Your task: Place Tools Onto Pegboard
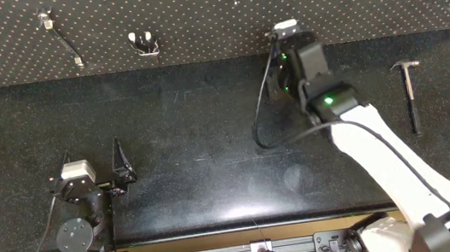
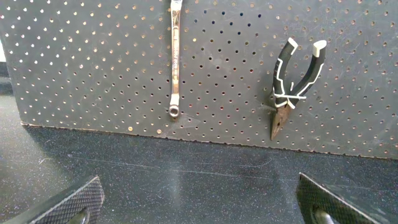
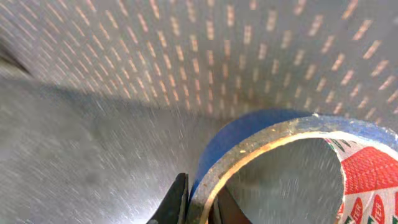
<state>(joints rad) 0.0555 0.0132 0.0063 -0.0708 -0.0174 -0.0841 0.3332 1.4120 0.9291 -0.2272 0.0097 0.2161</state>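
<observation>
My left gripper [image 2: 200,204] is spread wide, facing the pegboard [image 2: 93,74], where the wrench [image 2: 175,56] and pliers [image 2: 292,87] hang. My right gripper [image 3: 199,208] is clamped on the tape [image 3: 249,134], close to the pegboard. The tape is cut off and its print unreadable. The hammer [image 1: 412,99] lies before the pegboard.

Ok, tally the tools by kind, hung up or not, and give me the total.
Wrench: 1
Pliers: 1
Hammer: 1
Tape roll: 1
Total: 4
</observation>
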